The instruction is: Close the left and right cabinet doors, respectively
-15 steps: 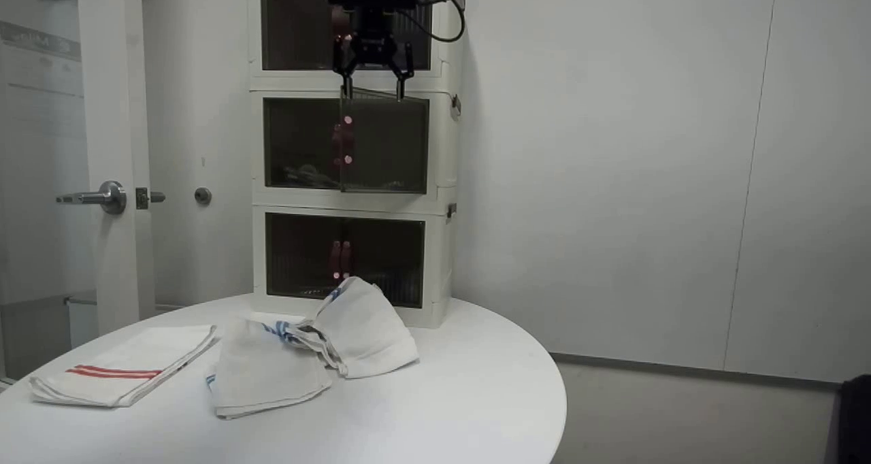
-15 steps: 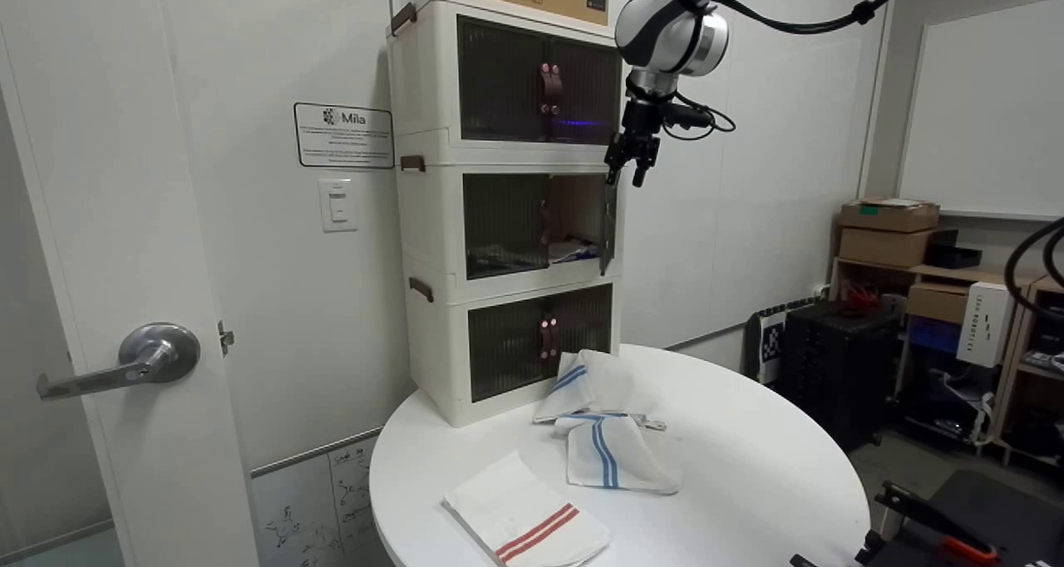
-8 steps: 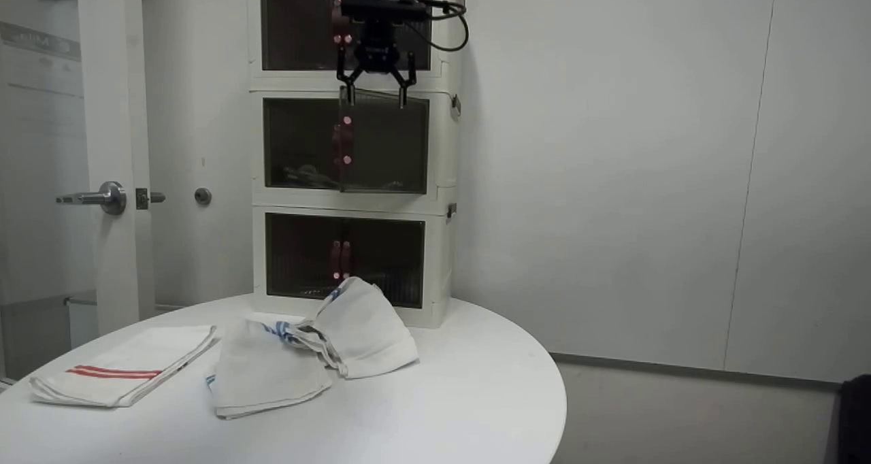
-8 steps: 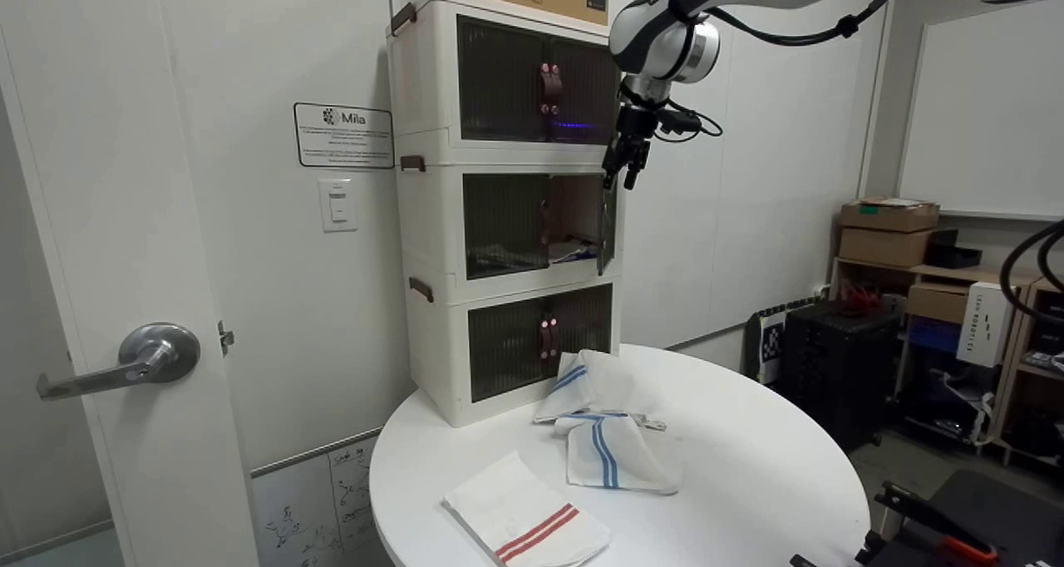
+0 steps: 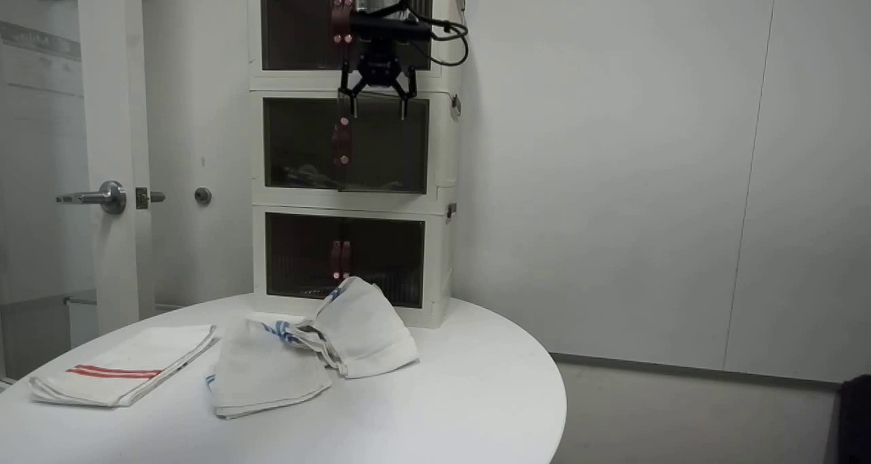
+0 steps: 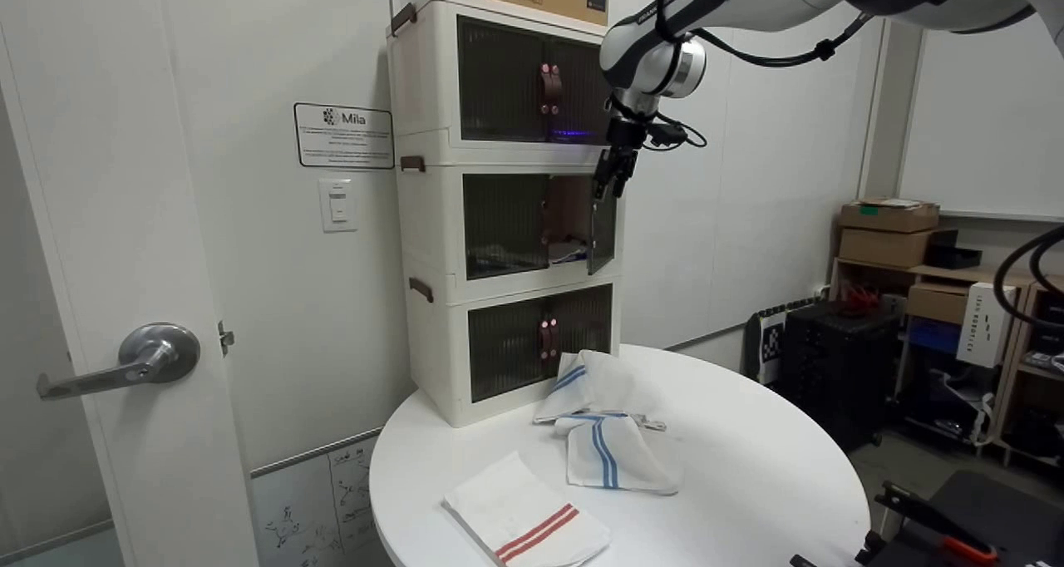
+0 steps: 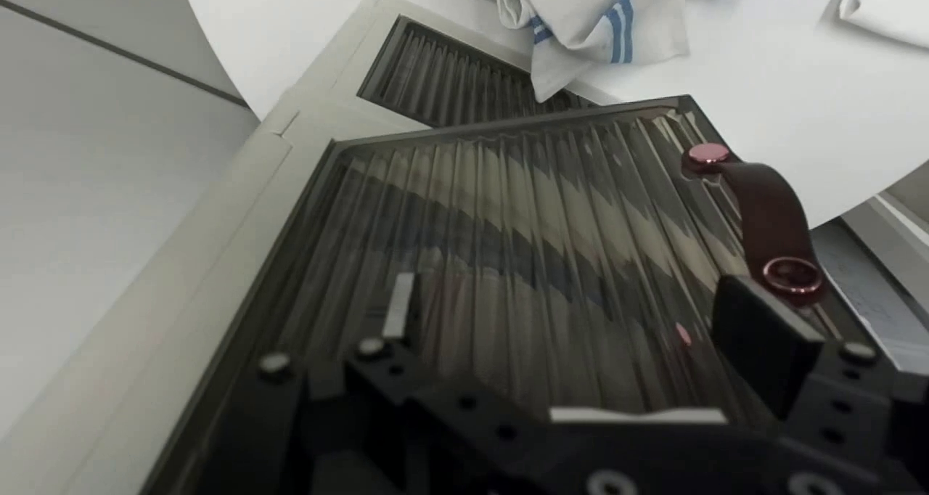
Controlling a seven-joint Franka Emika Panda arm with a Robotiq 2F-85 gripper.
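The right door (image 7: 501, 212) stands ajar, filling the middle of the wrist view, its handle (image 7: 773, 212) toward the right edge. The gripper (image 7: 573, 303) sits along the bottom of that frame, fingers (image 7: 762, 350) spread well apart, the door's panel seen beyond the gap; one fingertip shows near the handle's lower end. Whether they touch the door cannot be told. In an exterior view, the left door (image 6: 507, 226), near centre, lies flush in the cabinet (image 6: 428, 218), above cloths (image 6: 519, 505) on the table (image 6: 748, 451).
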